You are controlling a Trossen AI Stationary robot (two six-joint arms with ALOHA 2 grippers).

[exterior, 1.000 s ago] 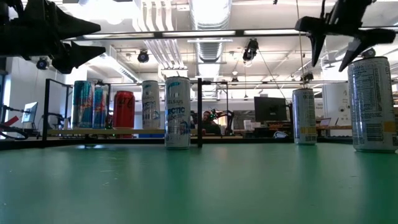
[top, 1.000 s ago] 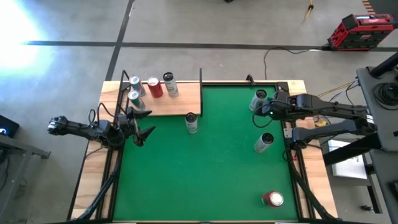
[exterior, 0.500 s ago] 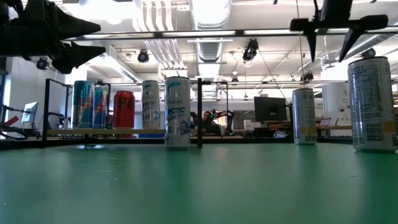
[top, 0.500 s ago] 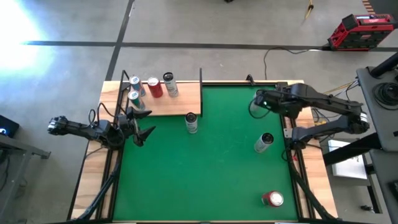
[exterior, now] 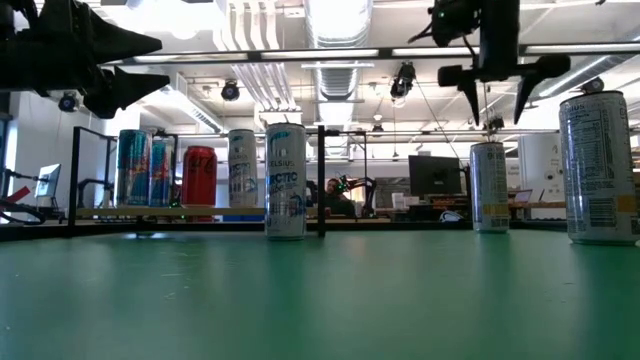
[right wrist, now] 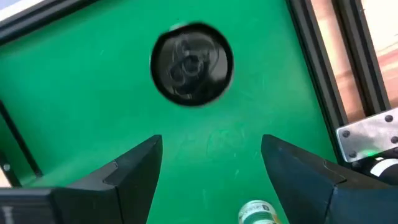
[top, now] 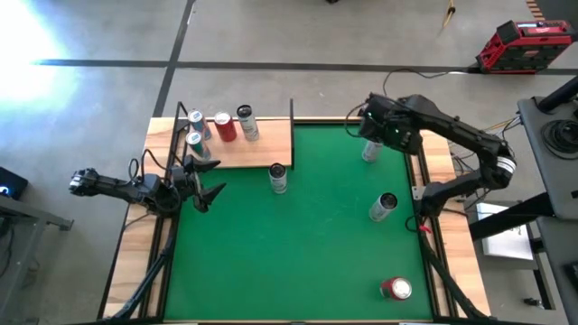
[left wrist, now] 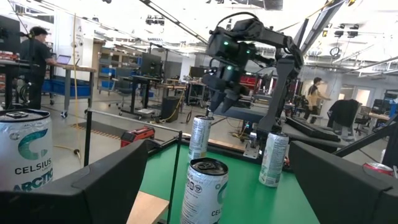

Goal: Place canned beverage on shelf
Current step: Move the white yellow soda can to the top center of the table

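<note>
While four cans already stand upright on the shelf [top: 237,152] at the bench's far left corner, several more wait on the green mat [top: 298,244]. The right end effector [top: 373,132] hovers directly above the can [top: 370,150] near the far right corner, fingers spread on either side and holding nothing. That can stands upright, long axis vertical, top facing up. The left end effector [top: 206,181] waits open and empty near the shelf's front edge. Grasp, lift and transfer remain.
</note>
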